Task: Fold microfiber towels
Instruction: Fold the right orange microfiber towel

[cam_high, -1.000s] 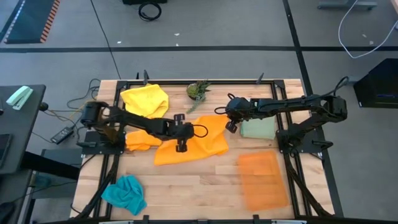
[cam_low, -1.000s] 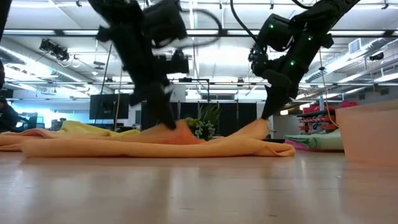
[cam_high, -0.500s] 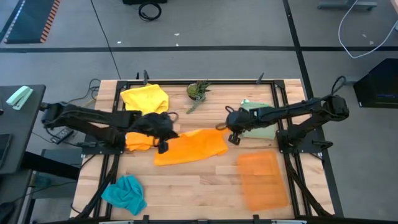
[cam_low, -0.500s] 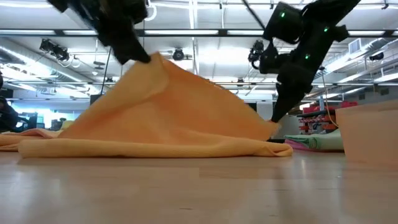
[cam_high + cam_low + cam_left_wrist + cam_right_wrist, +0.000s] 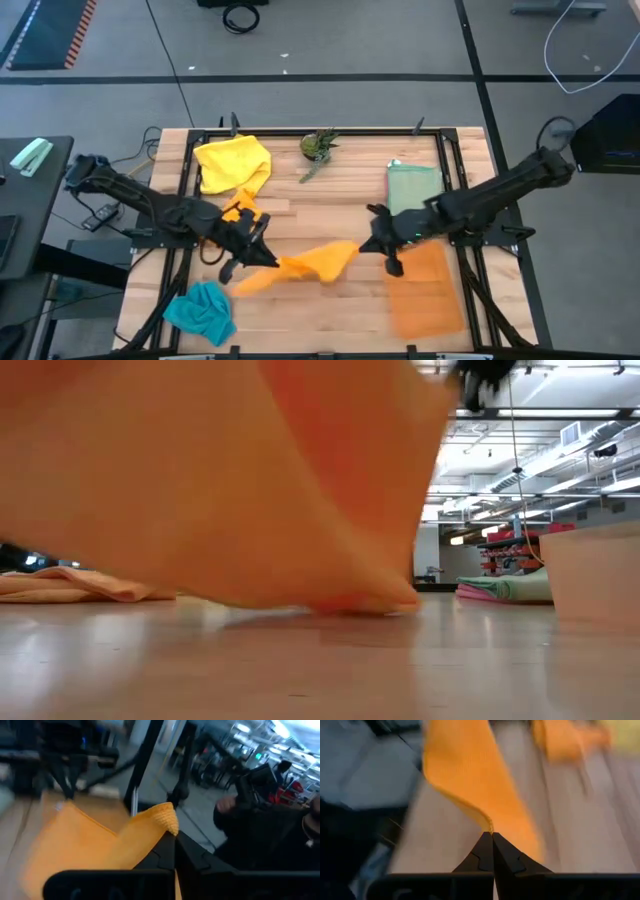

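Note:
An orange microfiber towel (image 5: 305,265) is strung between my two grippers over the table's near middle. In the low view it fills most of the picture (image 5: 220,480), and its lower edge (image 5: 350,602) touches the wood. My left gripper (image 5: 266,258) is shut on its left end and my right gripper (image 5: 366,245) on its right end. A yellow towel (image 5: 232,162), a second orange one (image 5: 240,210), a teal one (image 5: 200,310) and a pale green one (image 5: 415,185) lie on the table. My left gripper pinches a bunched edge of the orange towel (image 5: 167,817) between its two shut fingers, coming from the table's left. The cloth hangs away below the fingers. My right gripper pinches the towel's edge (image 5: 489,826) between its shut fingertips, coming from the table's right. The cloth runs away from the tips toward the left gripper, its lower part on the table.
A stiff translucent orange mat (image 5: 425,290) lies at the near right, just beyond my right gripper. A small green plant (image 5: 318,145) stands at the far middle. Bare wood (image 5: 330,205) shows in the table's centre.
Both grippers have moved toward the table's near edge, holding the orange towel. The towel, flat on the table a second ago, has been raised by its held edge and drawn nearward. It now hangs as a narrow band between the grippers, with only its lower edge on the wood.

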Action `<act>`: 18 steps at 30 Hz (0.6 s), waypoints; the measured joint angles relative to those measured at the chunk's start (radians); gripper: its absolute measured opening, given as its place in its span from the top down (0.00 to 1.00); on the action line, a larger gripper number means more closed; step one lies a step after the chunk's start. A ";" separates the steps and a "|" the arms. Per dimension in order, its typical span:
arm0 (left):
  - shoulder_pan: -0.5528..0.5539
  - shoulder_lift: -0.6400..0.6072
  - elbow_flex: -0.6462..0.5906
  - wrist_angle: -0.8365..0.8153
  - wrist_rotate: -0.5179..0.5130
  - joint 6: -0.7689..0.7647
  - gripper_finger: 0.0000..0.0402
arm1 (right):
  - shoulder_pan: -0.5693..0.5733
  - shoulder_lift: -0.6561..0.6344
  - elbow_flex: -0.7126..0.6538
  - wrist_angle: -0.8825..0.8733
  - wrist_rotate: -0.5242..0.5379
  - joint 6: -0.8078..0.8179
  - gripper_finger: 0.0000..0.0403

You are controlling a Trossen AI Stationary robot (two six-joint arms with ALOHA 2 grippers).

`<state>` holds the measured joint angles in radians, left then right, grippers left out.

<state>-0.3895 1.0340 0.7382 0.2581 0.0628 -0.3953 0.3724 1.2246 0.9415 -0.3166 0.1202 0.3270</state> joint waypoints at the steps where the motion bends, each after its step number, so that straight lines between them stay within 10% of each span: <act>1: -0.014 0.000 0.020 0.018 -0.024 0.019 0.97 | 0.021 -0.013 0.027 0.001 0.027 -0.021 1.00; 7: 0.004 -0.002 0.000 -0.001 -0.168 -0.005 0.98 | -0.033 -0.005 0.085 -0.033 0.157 -0.084 1.00; 18: 0.336 0.126 -0.628 0.285 -0.234 -0.538 0.98 | -0.457 0.376 -0.139 0.119 0.079 0.046 1.00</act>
<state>-0.0530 1.1597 0.1101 0.5431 -0.1711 -0.9330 -0.0843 1.6005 0.8025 -0.1978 0.1994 0.3730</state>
